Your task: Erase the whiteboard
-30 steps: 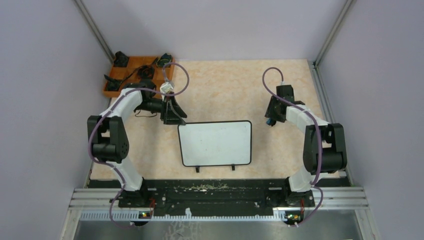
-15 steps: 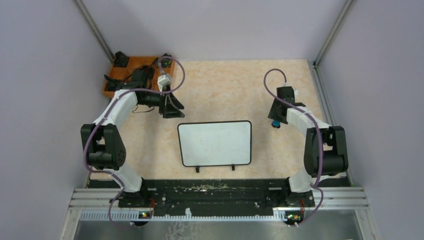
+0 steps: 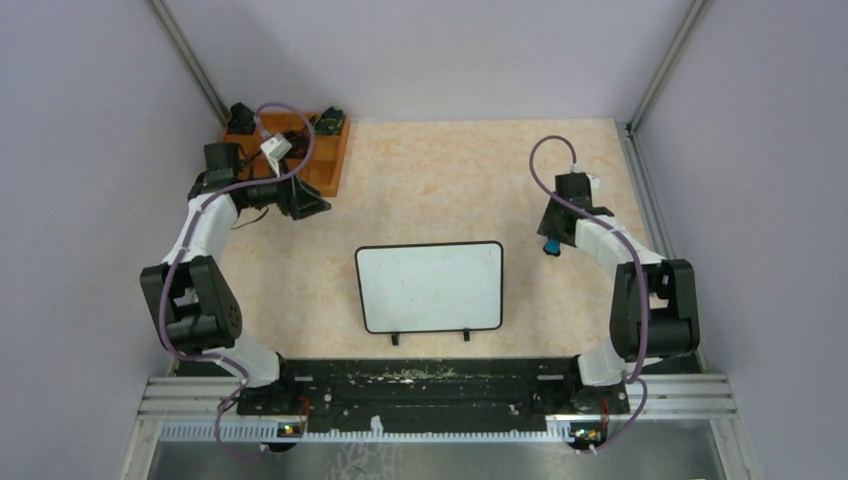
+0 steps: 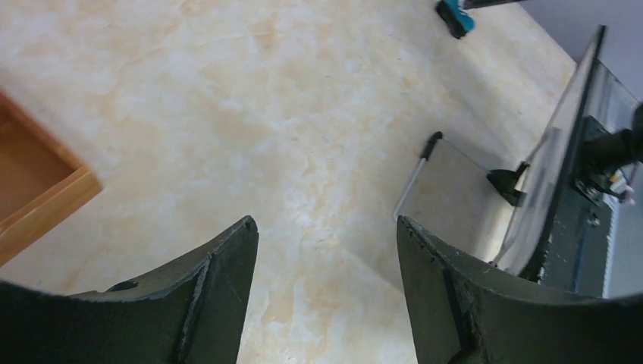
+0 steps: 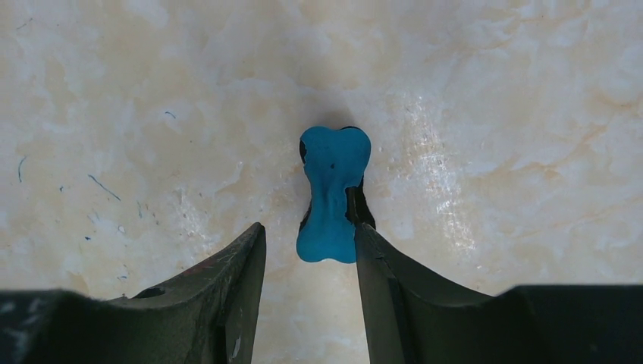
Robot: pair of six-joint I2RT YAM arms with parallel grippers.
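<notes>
Whiteboard [image 3: 430,287] stands tilted on a stand mid-table, closer to the arm bases, its two small feet toward the near edge. The face looks plain white from above. In the left wrist view the board shows nearly edge-on, at a slant, w/ its stand on the table.

L gripper [image 3: 305,200] hangs far left by the orange tray [image 3: 325,165], well apart from the board. Its jaws are spread wide, w/ nothing btwn them but bare table [image 3: 430,170]. The L arm and its purple cable [image 3: 300,140] cover much of the tray. There are black bits in the compartments, can't tell what.

R gripper [image 3: 548,238] points down at the table just beyond the board's far R corner, near but not touching. Jaws are apart, not clamped. A blue bone-shaped piece [image 5: 334,189] lies on the table w/ its lower end btwn the fingers, close against one and w/ a clear gap to the other. Whether it truly touches that finger, can't tell. A black part under the blue is mostly hidden. From above only a speck of blue shows under the gripper.
</notes>
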